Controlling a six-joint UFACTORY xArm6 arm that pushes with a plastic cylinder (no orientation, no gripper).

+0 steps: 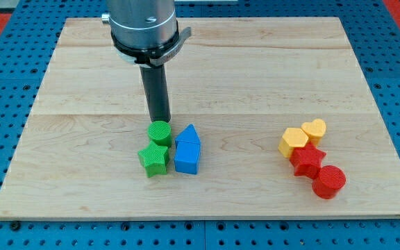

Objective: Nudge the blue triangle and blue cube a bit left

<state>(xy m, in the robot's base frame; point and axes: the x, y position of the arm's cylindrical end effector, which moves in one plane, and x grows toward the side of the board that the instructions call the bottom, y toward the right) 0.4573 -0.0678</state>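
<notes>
The blue triangle [189, 134] and the blue cube [187, 157] sit touching, the triangle just above the cube, a little left of the board's middle near the view's bottom. My tip [160, 121] stands just above the green cylinder [160, 132], up and to the left of the blue triangle, with a small gap to it. The green star [153, 160] lies below the cylinder, just off the blue cube's left side.
At the view's right lie a yellow hexagon [293, 142], a yellow heart [314, 130], a red star [307, 160] and a red cylinder [329, 182] in a cluster. The wooden board [255, 69] rests on a blue pegboard.
</notes>
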